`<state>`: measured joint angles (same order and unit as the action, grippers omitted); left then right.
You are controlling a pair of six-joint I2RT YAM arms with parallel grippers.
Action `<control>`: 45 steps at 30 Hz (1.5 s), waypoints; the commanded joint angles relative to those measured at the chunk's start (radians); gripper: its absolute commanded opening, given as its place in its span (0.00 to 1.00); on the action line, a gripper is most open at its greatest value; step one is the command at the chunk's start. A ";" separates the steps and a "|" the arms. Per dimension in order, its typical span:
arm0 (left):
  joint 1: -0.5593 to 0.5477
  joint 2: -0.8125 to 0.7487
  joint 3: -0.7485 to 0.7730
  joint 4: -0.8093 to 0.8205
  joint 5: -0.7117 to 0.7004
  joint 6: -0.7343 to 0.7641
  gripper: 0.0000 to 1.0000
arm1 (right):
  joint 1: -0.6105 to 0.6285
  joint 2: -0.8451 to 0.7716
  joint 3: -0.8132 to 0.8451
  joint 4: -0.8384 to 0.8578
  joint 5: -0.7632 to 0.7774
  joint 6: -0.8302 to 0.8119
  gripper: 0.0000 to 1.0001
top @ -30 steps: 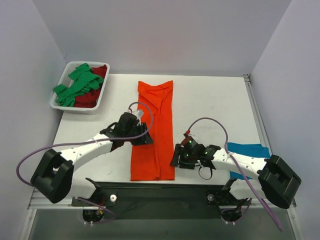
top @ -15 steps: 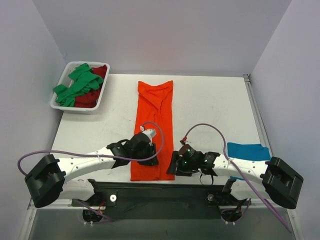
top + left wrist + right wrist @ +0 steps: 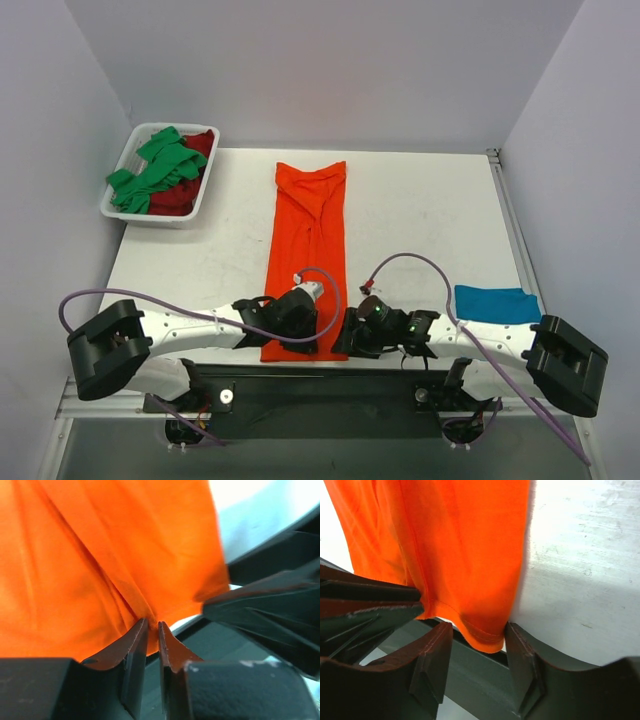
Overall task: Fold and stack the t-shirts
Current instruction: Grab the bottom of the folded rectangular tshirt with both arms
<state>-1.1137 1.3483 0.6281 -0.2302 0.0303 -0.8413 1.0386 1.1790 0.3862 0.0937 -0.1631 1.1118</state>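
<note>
The bright orange t-shirt (image 3: 312, 240) lies as a long narrow strip down the middle of the table, its hem at the near edge. My left gripper (image 3: 301, 322) sits at the hem's left part; in the left wrist view it (image 3: 153, 625) is nearly shut, over a fold of the orange cloth (image 3: 100, 555). My right gripper (image 3: 352, 335) is at the hem's right corner; in the right wrist view it (image 3: 479, 627) is open, with the orange hem corner (image 3: 482, 636) between the jaws. A folded teal blue t-shirt (image 3: 495, 303) lies at the right edge.
A white tray (image 3: 112, 208) at the back left holds a green t-shirt (image 3: 158, 168) over a dark red one (image 3: 190, 190). The dark rail of the table's near edge (image 3: 470, 680) runs just under both grippers.
Both grippers have moved toward the near edge, down to the orange shirt's hem. The left one came from mid-strip to the hem; the right one slid a short way to the corner.
</note>
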 commanded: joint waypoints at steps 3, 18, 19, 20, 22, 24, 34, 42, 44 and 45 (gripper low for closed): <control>-0.015 0.025 -0.039 0.006 -0.023 -0.042 0.24 | 0.009 0.001 -0.041 -0.058 0.053 0.019 0.41; 0.009 -0.159 -0.021 0.034 0.016 -0.022 0.34 | -0.028 -0.111 -0.072 -0.135 0.089 0.010 0.04; 0.011 -0.182 -0.019 0.017 0.008 -0.027 0.38 | -0.032 -0.117 -0.073 -0.143 0.089 0.006 0.04; 0.014 -0.234 -0.018 -0.001 -0.006 -0.042 0.42 | -0.035 -0.127 -0.073 -0.158 0.091 0.003 0.04; 0.015 -0.290 -0.013 -0.078 -0.065 -0.074 0.44 | -0.038 -0.147 -0.075 -0.172 0.093 -0.001 0.04; 0.028 -0.368 -0.005 -0.249 -0.179 -0.149 0.46 | -0.045 -0.169 -0.078 -0.193 0.097 -0.004 0.04; 0.052 -0.653 -0.156 -0.567 -0.270 -0.384 0.49 | -0.064 -0.200 -0.081 -0.219 0.079 -0.029 0.04; 0.034 -0.600 -0.241 -0.374 -0.161 -0.369 0.54 | -0.066 -0.183 -0.067 -0.216 0.074 -0.038 0.05; 0.028 -0.581 -0.260 -0.308 -0.139 -0.366 0.56 | -0.066 -0.182 -0.066 -0.216 0.071 -0.038 0.05; 0.028 -0.577 -0.266 -0.284 -0.133 -0.364 0.56 | -0.066 -0.183 -0.067 -0.215 0.071 -0.038 0.05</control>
<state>-1.0786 0.7647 0.3752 -0.6434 -0.1440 -1.1976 0.9802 0.9920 0.3061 -0.0872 -0.1009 1.0840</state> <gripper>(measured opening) 0.555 0.066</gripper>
